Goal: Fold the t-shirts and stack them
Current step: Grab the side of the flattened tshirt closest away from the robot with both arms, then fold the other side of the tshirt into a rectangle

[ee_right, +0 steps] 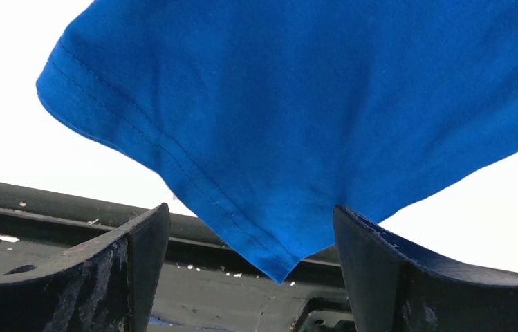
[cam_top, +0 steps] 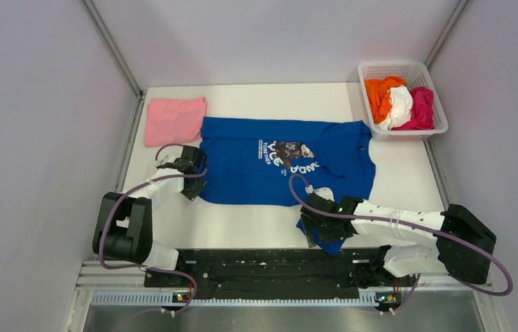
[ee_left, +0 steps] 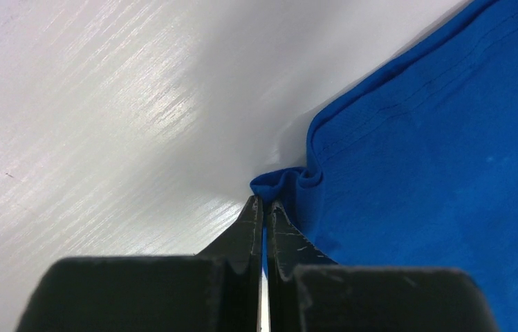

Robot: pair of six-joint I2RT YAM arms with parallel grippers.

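Far-right lattice basket (cam_top: 408,133) holds orange tee (cam_top: 379,93), white tee (cam_top: 400,105), magenta tee (cam_top: 422,107); left gripper (ee_left: 264,204) clenched on hem of blue tee (cam_top: 242,173), right gripper (ee_right: 250,211) spread wide around its sleeve

A white lattice basket (cam_top: 408,133) sits at the far right corner of the white table (cam_top: 256,225).

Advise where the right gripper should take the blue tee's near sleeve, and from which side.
Take the blue tee's sleeve at its stitched cuff corner, coming from the table's near edge. That corner lies free between the right gripper's open fingers, so closing there should catch it.
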